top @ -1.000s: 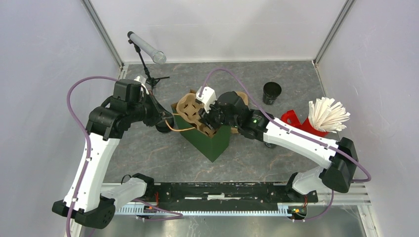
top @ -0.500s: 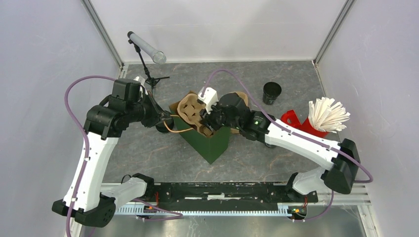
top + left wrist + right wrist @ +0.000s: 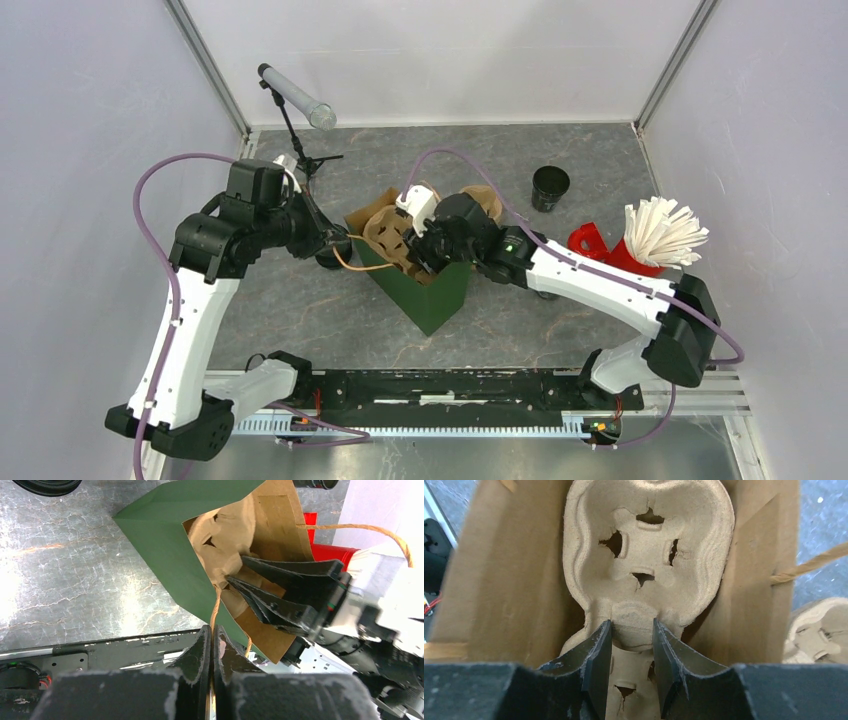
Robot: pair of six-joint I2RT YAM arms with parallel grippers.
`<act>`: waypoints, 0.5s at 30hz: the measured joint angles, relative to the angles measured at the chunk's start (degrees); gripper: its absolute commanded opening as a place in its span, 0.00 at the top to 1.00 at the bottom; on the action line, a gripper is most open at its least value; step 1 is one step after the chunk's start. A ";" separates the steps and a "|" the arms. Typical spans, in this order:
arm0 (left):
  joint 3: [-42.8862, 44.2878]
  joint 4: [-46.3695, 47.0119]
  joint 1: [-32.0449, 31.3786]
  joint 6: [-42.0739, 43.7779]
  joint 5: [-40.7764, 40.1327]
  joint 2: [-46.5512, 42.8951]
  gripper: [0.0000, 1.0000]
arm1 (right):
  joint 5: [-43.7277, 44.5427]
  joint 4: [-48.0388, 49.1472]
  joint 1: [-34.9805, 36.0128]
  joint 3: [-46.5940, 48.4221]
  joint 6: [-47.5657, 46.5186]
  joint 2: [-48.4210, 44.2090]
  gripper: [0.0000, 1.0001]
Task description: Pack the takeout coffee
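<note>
A green paper bag stands open at the table's middle. My left gripper is shut on its twine handle, the jaws pressed together on the cord. My right gripper reaches into the bag's mouth and is part open around the middle ridge of a brown pulp cup tray, the fingers on either side of it. The tray sits inside the bag, whose brown inner wall surrounds it. The lidded takeout coffee does not show in any view.
A lidless black cup stands at the back right. A red holder with white sticks is on the right. A second pulp tray lies behind the bag. A microphone stand is back left. A black round piece lies near the bag.
My right gripper has moved slightly down with the tray at the bag's mouth, uncovering more of the second tray behind. The left arm has held still on the handle.
</note>
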 measured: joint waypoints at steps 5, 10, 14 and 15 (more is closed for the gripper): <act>-0.61 0.37 0.00 0.00 1.46 -0.72 0.98 | 0.02 -1.86 0.04 0.02 1.57 2.43 0.60; -1.25 0.68 0.00 0.00 3.13 -1.31 0.92 | 0.02 -1.90 0.48 0.02 3.23 4.07 0.56; -2.73 1.16 0.00 0.17 4.92 -2.27 0.61 | 0.02 -1.92 1.09 -0.02 4.39 4.81 0.46; -3.30 1.22 0.00 0.26 5.40 -2.58 0.57 | 0.02 -1.95 1.16 -0.02 4.57 4.87 0.45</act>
